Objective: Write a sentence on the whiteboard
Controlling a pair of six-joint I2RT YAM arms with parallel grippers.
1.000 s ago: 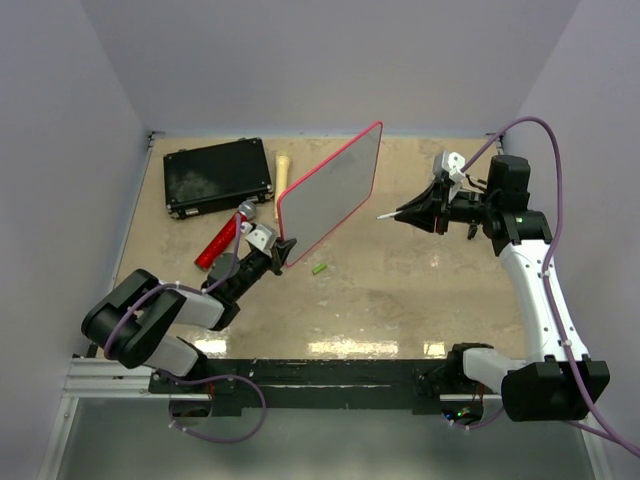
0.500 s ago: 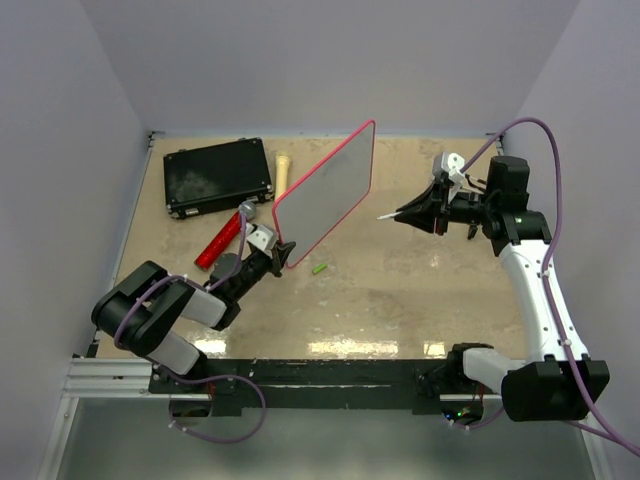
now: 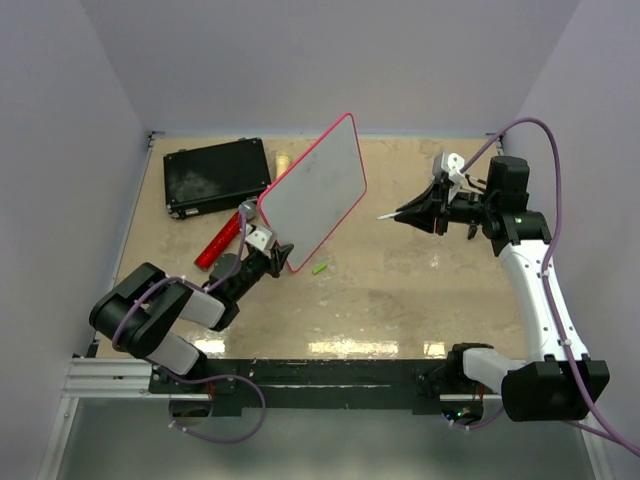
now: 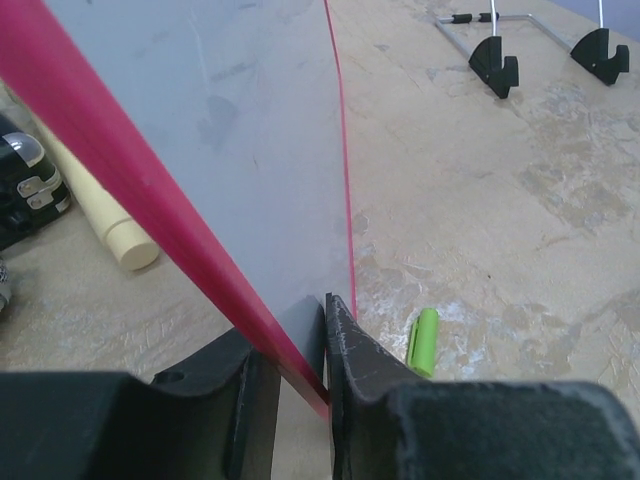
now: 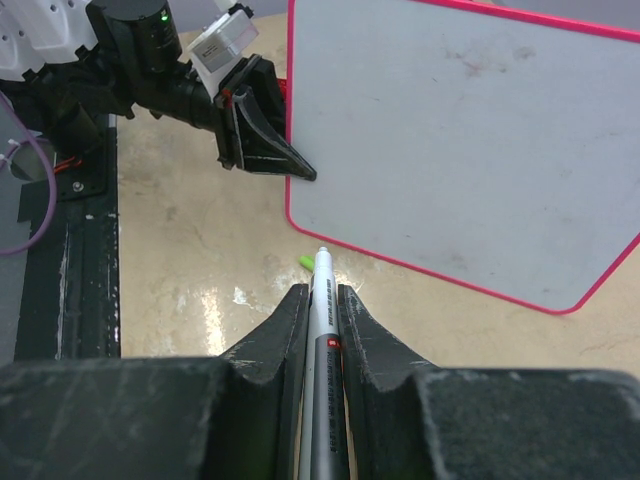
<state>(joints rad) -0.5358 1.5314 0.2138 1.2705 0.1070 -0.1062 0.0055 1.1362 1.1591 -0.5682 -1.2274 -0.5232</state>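
The whiteboard (image 3: 312, 190), white with a red-pink rim, stands tilted above the table. Its lower corner sits between the jaws of my left gripper (image 3: 280, 252). In the left wrist view the rim (image 4: 120, 160) runs down between the fingers of that gripper (image 4: 300, 345). The board face (image 5: 470, 140) shows only faint smudges; the sentence is not in view. My right gripper (image 3: 415, 212) hangs to the right of the board, apart from it. It is shut on a silver pen (image 5: 323, 340) whose white tip points at the board.
A small green cap (image 3: 319, 268) lies on the table just below the board's held corner. A black case (image 3: 218, 176) sits at the back left, with a red microphone (image 3: 220, 240) in front of it. A cream cylinder (image 4: 100, 215) lies behind the board.
The whiteboard has swung to the left about its held corner, its top edge now further left and higher. The left arm shifted slightly. The right arm and pen have not moved.
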